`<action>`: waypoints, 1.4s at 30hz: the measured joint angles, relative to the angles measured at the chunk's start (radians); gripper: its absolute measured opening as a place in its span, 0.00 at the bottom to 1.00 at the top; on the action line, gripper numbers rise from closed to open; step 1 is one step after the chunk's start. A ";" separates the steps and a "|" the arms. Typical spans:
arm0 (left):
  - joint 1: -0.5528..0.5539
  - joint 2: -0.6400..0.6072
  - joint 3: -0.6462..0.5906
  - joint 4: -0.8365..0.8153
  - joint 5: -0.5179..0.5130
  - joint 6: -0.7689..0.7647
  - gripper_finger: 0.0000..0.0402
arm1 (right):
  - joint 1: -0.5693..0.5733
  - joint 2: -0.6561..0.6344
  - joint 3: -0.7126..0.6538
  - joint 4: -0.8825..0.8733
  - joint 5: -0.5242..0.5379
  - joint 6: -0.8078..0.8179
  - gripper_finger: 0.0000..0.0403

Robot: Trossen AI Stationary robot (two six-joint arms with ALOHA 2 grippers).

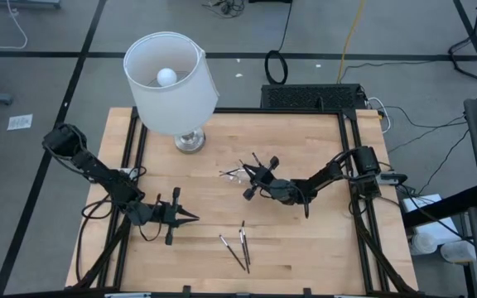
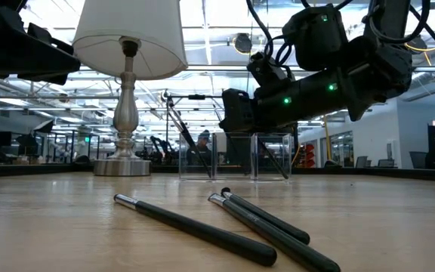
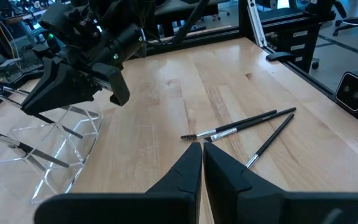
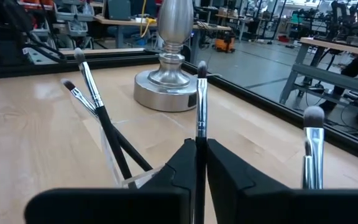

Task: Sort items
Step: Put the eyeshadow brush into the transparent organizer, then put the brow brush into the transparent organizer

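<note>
My right tool (image 4: 196, 163) is positioned directly over the clear plastic tray (image 1: 240, 173), which sits just to the lamp's (image 1: 172, 79) right and nearer the front edge of the tabletop (image 1: 305, 248). Its fingers are pinching one makeup brush (image 4: 201, 102) that stands upright between them, bristle end up. To complete this placement well, I judge that the brush should be kept vertical, lowered into a free compartment clear of the two brushes (image 4: 98, 118) already leaning crossed in the tray, and released only once its lower end is inside the walls; the tray is light and clear, so a sideways nudge could shift or tip it. Another brush (image 4: 312, 149) stands to one side in the right wrist view. My left tool (image 1: 190, 218) waits low over the tabletop, well in front of the lamp, fingers pressed together and holding nothing. Three unsorted brushes (image 1: 237, 245) lie flat on the wood in front of the tray, two of them close together, one slightly apart. The tabletop is pale butcher-block wood with a dark metal frame. Beyond it is a large open workshop with benches, monitors, floor cables and ceiling strip lights.
</note>
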State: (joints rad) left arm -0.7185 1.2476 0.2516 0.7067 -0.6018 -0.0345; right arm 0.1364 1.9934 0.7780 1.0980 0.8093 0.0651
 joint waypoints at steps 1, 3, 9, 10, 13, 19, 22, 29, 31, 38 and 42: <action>0.000 0.000 0.000 0.000 0.000 0.000 0.06 | 0.000 0.000 0.000 0.002 0.000 0.000 0.07; 0.000 0.000 0.000 0.000 0.000 0.000 0.06 | 0.000 0.000 0.000 0.003 0.000 -0.001 0.08; 0.000 0.000 0.000 0.000 0.000 -0.001 0.06 | 0.000 0.001 -0.001 0.024 -0.001 -0.034 0.08; 0.000 0.000 0.000 0.000 0.000 -0.001 0.06 | 0.000 0.002 -0.002 0.033 -0.001 -0.042 0.08; 0.000 0.000 0.000 0.000 0.000 -0.001 0.06 | 0.007 -0.002 -0.003 0.074 -0.002 -0.084 0.08; 0.000 0.000 0.000 0.000 0.000 -0.001 0.06 | 0.058 -0.080 0.019 0.083 -0.002 -0.194 0.08; 0.000 0.000 0.000 0.000 0.000 -0.002 0.06 | 0.103 -0.155 0.046 0.023 -0.002 -0.244 0.08; 0.000 0.000 0.000 -0.002 0.005 -0.019 0.06 | 0.210 -0.366 0.153 -0.489 -0.004 -0.162 0.02; 0.000 0.000 0.000 -0.001 0.005 -0.028 0.06 | 0.244 -0.392 0.164 -0.618 -0.021 -0.065 0.01; 0.000 0.000 0.000 0.000 0.005 -0.041 0.06 | 0.293 -0.291 0.091 -0.817 -0.013 0.246 0.00; 0.000 0.000 0.000 0.005 0.005 -0.046 0.06 | 0.252 -0.225 0.075 -0.785 -0.039 0.311 0.00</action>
State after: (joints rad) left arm -0.7185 1.2480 0.2516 0.7113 -0.5968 -0.0802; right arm 0.3880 1.7684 0.8528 0.3128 0.7708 0.3759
